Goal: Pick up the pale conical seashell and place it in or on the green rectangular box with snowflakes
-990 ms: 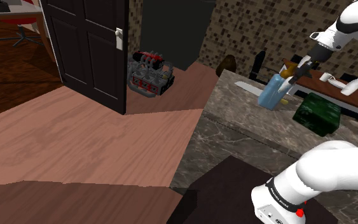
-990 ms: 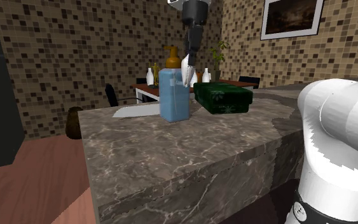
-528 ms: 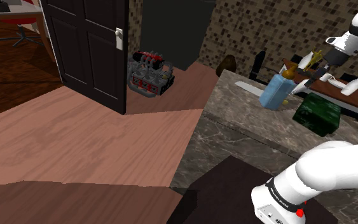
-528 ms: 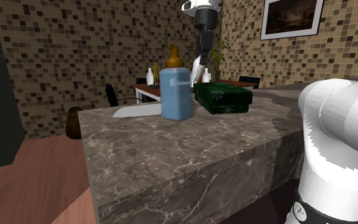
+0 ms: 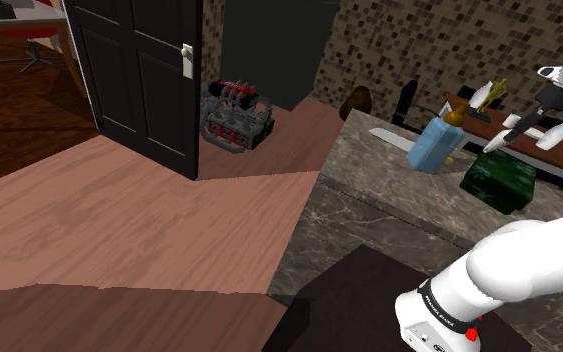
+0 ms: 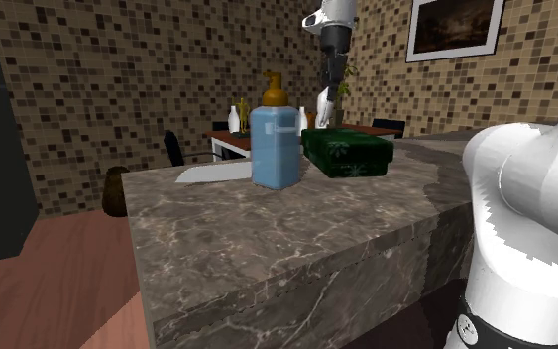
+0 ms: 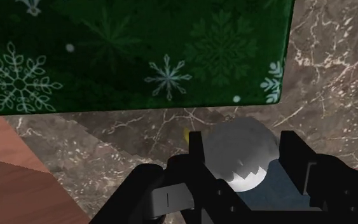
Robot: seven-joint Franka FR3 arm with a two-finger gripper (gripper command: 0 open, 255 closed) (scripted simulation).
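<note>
The pale conical seashell point(image 7: 244, 159) is clasped between my black fingers point(image 7: 295, 159), tip pointing down. In the shoulder view my gripper point(image 5: 514, 128) holds the shell point(image 5: 495, 143) in the air just above the far edge of the green snowflake box point(image 5: 499, 180). From the second exterior view, the gripper point(image 6: 325, 99) and shell point(image 6: 322, 109) hang above the box's point(image 6: 348, 152) back left end. The box's patterned lid point(image 7: 133, 51) lies just ahead of the gripper point(image 7: 244, 149), and marble shows directly under the shell.
A blue soap bottle point(image 5: 431, 147) point(image 6: 274, 144) stands on the marble counter point(image 6: 267, 238) close beside the box. A flat white knife-like thing point(image 5: 394, 137) lies behind it. Beyond the counter stands a table with white bottles point(image 5: 559, 135). A black door point(image 5: 139, 70) stands at the left.
My gripper has carried the shell up and away from the blue bottle, toward the shoulder view's right, to above the green box's far edge. The bottle has shifted and turned slightly; the box has stayed put.
</note>
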